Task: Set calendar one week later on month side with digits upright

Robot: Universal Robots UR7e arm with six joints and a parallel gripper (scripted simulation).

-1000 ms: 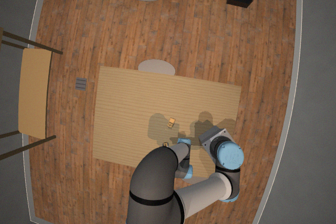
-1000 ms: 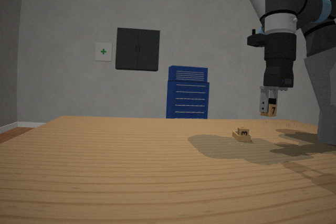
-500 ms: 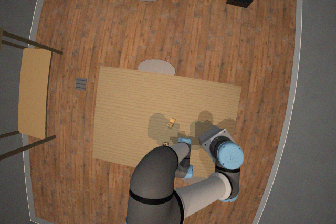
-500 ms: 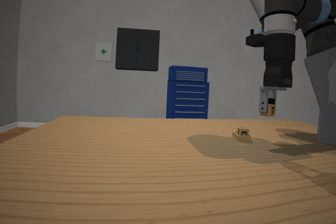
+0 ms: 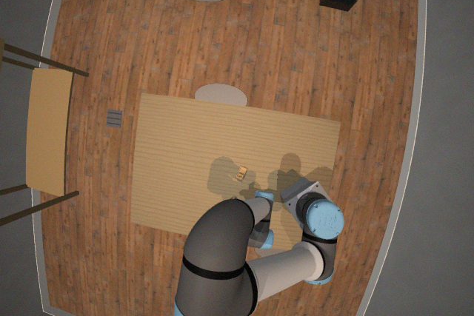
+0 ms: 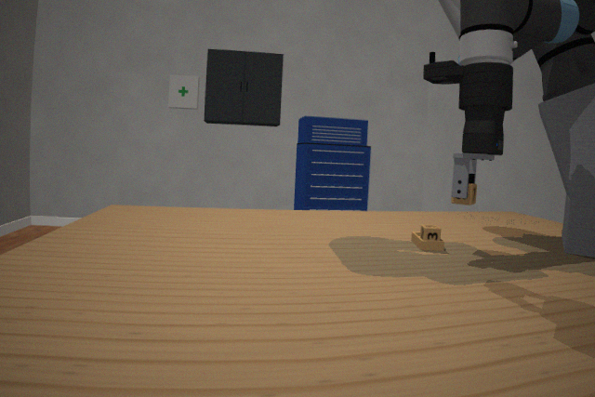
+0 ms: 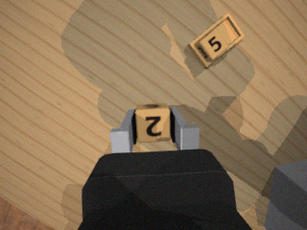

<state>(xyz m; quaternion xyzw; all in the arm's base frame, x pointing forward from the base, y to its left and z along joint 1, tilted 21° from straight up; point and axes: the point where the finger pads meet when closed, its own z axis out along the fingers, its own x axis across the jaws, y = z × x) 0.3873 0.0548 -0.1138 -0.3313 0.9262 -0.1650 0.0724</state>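
one digit cube is clamped in the gripper above the table, the other cube sits in the tray, so placing, squaring up and release seemingly remain.

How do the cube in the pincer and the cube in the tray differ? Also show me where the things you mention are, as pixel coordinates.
The held cube (image 6: 469,193) (image 7: 153,124) is gripped above the table, while the tray cube (image 6: 430,232) (image 7: 214,44) sits in the tray (image 6: 429,244) (image 7: 203,62). Upward, the held cube shows a 2, the tray cube a 5. Both are light wooden-looking with black digits.
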